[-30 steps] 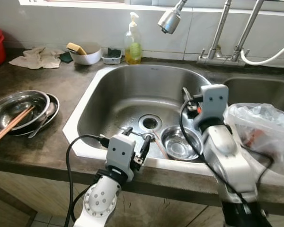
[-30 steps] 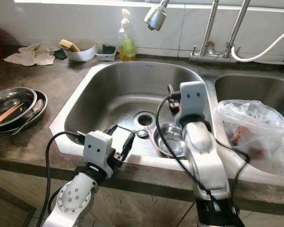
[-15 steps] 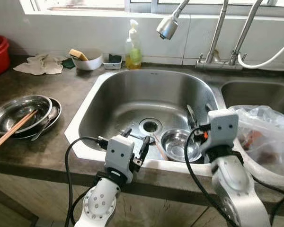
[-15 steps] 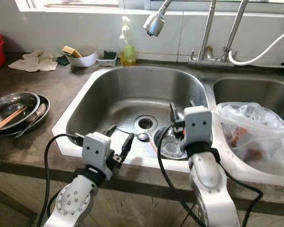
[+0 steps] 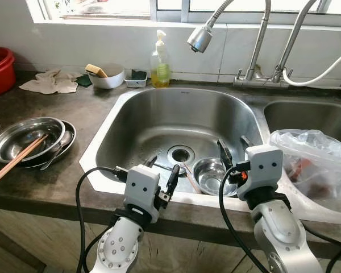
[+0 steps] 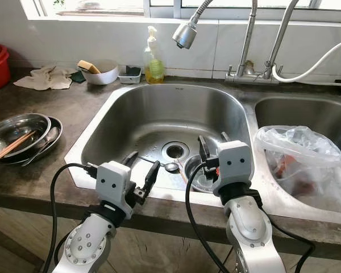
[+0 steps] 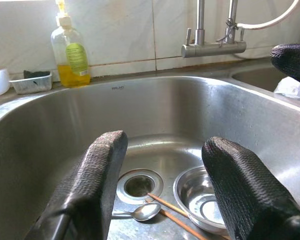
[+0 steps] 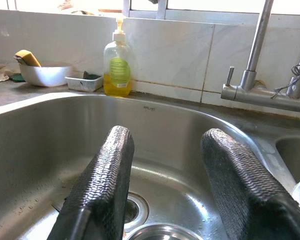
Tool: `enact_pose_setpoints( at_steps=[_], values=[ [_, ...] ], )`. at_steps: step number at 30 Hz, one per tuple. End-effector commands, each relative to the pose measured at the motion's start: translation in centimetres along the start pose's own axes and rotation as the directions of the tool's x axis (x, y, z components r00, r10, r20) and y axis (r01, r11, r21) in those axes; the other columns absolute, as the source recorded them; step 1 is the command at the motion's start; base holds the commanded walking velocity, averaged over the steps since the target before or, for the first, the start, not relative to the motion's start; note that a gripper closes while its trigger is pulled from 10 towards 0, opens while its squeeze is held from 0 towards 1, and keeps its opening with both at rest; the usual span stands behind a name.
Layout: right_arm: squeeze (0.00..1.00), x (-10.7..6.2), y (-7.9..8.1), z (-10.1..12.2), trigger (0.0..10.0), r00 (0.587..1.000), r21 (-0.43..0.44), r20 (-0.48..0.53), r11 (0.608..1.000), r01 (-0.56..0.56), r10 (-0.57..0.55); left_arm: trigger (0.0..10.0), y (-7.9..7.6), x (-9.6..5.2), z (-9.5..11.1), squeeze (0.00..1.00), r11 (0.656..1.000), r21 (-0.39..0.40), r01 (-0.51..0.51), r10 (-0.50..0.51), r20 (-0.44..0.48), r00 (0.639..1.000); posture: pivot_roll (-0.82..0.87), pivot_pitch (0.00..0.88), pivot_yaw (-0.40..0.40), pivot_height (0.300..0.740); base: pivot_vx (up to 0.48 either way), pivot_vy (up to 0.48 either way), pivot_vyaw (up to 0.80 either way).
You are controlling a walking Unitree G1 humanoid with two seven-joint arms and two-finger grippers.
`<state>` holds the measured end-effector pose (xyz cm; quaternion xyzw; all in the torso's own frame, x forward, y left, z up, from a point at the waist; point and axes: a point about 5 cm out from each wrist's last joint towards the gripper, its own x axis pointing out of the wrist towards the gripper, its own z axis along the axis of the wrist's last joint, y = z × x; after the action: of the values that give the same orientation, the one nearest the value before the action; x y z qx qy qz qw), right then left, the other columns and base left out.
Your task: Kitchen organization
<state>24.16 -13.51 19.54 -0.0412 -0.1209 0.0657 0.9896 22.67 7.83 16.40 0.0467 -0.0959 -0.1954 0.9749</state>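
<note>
Clearing the sink (image 5: 131,122) looks like the step in hand: a small steel bowl (image 5: 211,175) sits on the basin floor just beside the drain (image 5: 181,153), with a spoon (image 7: 142,211) and wooden chopsticks (image 7: 172,215) lying next to it. Both claws hang spread and empty at the near rim, the left gripper (image 5: 162,172) on the drain side, the right gripper (image 5: 233,153) above the bowl. To do it well, the right gripper should probably descend so one finger slips inside the bowl's rim and one outside, then pinch the thin wall, avoiding the chopsticks. Compared with a second ago, the right arm has pulled back and lower toward the rim, and the camera has tilted up.
</note>
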Motion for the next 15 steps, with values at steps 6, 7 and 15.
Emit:
enact_pose_setpoints(
  at_steps=[6, 7, 15],
  values=[
    [0.0, 0.2, 0.45, 0.71, 10.0, 0.999, 0.006, 0.036, 1.0, -0.015, 0.014, 10.0, -0.24, -0.2, 0.24, 0.0, 1.0, 0.008, 0.003, -0.003, 0.013, 1.0, 0.15, 0.046, -0.024, 0.74, -0.083, 0.0, 0.0],
    [0.0, 0.2, 0.45, 0.71, 10.0, 0.999, 0.006, 0.036, 1.0, -0.015, 0.014, 10.0, -0.24, -0.2, 0.24, 0.0, 1.0, 0.008, 0.003, -0.003, 0.013, 1.0, 0.15, 0.046, -0.024, 0.74, -0.251, 0.0, 0.0],
    [0.0, 0.24, 0.73, 0.52, 10.0, 0.999, 0.008, 0.029, 1.0, -0.015, 0.014, 10.0, -0.23, -0.31, 0.04, 0.0, 1.0, 0.015, 0.007, -0.007, 0.005, 1.0, 0.14, 0.039, -0.015, 0.74, -0.257, 0.0, 0.0]
  ],
)
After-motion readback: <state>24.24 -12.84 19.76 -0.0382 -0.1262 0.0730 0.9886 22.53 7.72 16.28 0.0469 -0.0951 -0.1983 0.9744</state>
